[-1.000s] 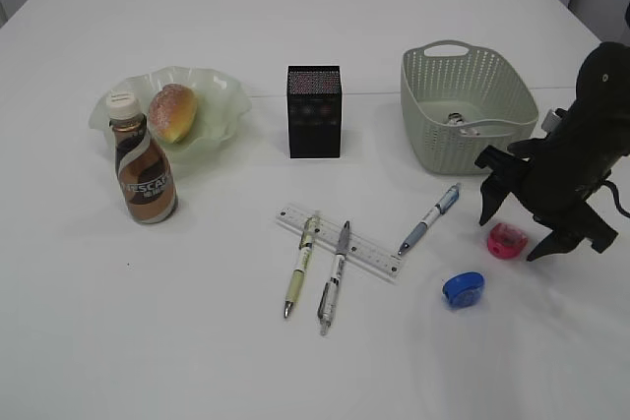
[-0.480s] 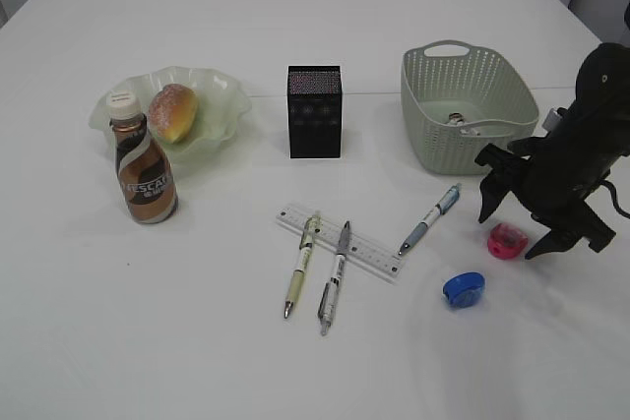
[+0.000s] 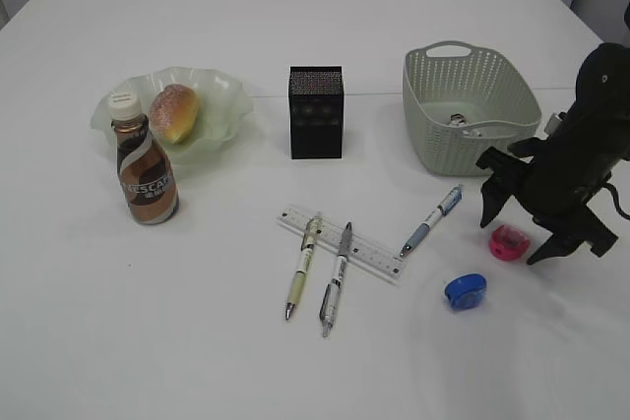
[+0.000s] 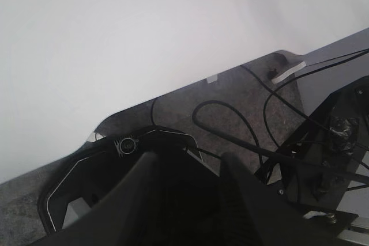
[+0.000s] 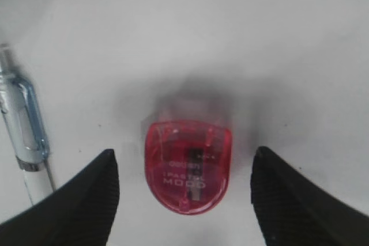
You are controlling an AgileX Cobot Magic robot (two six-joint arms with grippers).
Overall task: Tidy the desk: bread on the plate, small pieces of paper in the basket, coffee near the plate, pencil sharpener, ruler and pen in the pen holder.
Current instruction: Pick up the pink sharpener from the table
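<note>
Red sharpener [image 5: 188, 165] lay on the table between my right gripper [image 5: 183, 194]'s wide-open jaws, ungrasped. Bread [image 3: 172, 112] was plated, coffee [image 3: 144, 170] beside it. Blue sharpener [image 3: 464, 290], ruler [image 3: 369, 249] and pens remained; left gripper [image 4: 184, 200] part-open, empty.

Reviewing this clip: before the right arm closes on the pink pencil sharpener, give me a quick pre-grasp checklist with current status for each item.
1. Right tool open wide enough: ok, its fingers stand apart on both sides of the pink sharpener.
2. Sharpener centred between the fingers: ok in the right wrist view, gaps on both sides look about even.
3. Fingers down at table level: cannot tell; the tips seem near the table.
4. Neighbours clear of the closing path: ok, the blue-clip pen lies outside the left finger, the blue sharpener is apart.
5. Pen holder unobstructed for the drop: ok, upright, though its inside is not visible.
6. Left tool out of the way: ok, parked off the table edge.
</note>
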